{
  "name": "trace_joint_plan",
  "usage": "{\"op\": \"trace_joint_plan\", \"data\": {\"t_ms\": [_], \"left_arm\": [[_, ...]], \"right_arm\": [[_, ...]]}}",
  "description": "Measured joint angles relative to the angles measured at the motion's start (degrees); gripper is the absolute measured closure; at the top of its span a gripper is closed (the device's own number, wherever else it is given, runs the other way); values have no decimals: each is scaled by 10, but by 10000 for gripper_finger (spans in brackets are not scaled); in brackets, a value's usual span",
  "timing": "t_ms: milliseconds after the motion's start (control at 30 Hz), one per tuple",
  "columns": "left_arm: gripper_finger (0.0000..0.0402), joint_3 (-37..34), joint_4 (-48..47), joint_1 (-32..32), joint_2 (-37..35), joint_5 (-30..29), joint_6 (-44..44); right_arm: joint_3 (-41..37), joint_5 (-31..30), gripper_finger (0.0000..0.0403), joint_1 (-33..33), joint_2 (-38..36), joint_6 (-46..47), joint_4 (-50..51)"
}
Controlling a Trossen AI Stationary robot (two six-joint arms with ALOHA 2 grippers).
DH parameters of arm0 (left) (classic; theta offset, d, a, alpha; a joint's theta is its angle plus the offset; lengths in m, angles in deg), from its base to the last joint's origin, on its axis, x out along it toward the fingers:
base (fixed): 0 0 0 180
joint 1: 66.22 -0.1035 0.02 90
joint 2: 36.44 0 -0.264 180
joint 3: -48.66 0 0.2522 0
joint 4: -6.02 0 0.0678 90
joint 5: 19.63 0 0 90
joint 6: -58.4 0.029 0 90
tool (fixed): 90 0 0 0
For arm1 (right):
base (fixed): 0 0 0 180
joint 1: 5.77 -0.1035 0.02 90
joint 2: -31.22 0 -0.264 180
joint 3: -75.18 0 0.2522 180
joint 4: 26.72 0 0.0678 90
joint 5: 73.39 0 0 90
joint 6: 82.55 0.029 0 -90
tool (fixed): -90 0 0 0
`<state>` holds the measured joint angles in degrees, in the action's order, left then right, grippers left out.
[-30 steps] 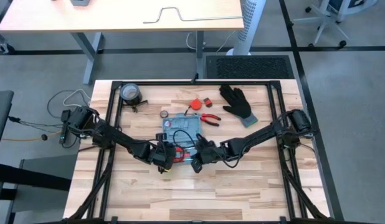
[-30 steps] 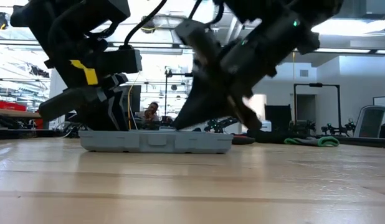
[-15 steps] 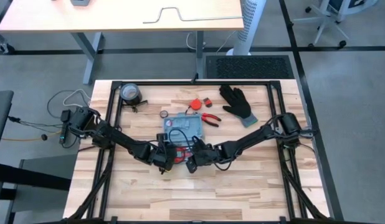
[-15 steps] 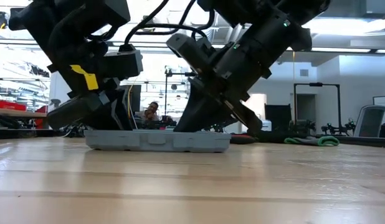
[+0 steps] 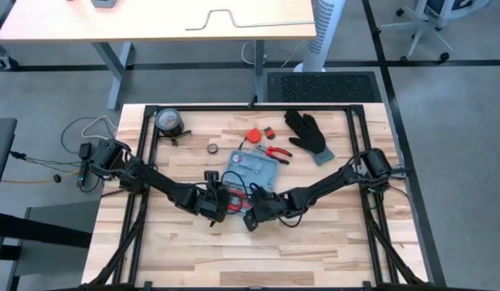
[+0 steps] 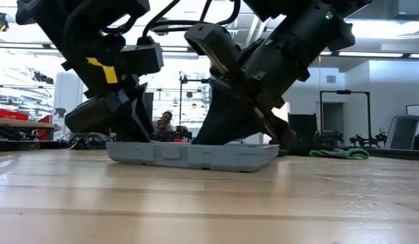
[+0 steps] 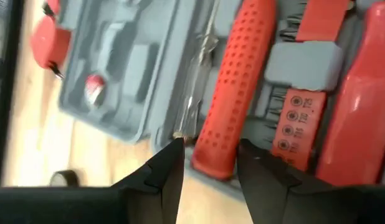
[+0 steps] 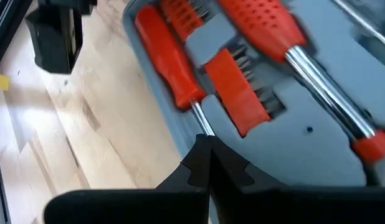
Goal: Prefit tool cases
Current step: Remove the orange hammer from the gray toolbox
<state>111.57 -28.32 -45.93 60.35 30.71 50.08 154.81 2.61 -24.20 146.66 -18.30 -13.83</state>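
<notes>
From above, both arms are stretching low toward the counter's (image 5: 315,234) middle, the left tool (image 5: 220,200) and right tool (image 5: 254,212) meeting at the near edge of the tool case (image 5: 252,171); in the low view, the case is lying flat beneath both wrists; the left wrist view is showing fingers (image 7: 171,171) narrowly apart around a red handle (image 7: 233,87); the right fingers (image 8: 208,163) are pressing together.
</notes>
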Motion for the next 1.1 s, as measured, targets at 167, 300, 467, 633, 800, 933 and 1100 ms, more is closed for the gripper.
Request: {"op": "trace_joint_plan", "data": {"t_ms": [167,300,467,633,800,933,1100], "left_arm": [[264,7,4,-2,-1,-6,6],[264,7,5,-3,-1,-3,7],[264,7,14,-5,-1,61,28],[264,7,40,-5,-2,103,47],[264,7,64,-14,-2,95,73],[264,-4,88,-18,-2,145,78],[264,-22,94,-18,-3,140,57]], "right_arm": [[0,4,390,-4,0,0,1],[0,5,390,-4,0,0,1],[-1,5,390,-4,0,-1,2],[-1,9,390,-4,0,-2,2],[-1,8,390,-8,1,-2,-1],[-3,7,390,-9,1,-2,-26],[-5,9,390,-6,3,-2,-86]]}}
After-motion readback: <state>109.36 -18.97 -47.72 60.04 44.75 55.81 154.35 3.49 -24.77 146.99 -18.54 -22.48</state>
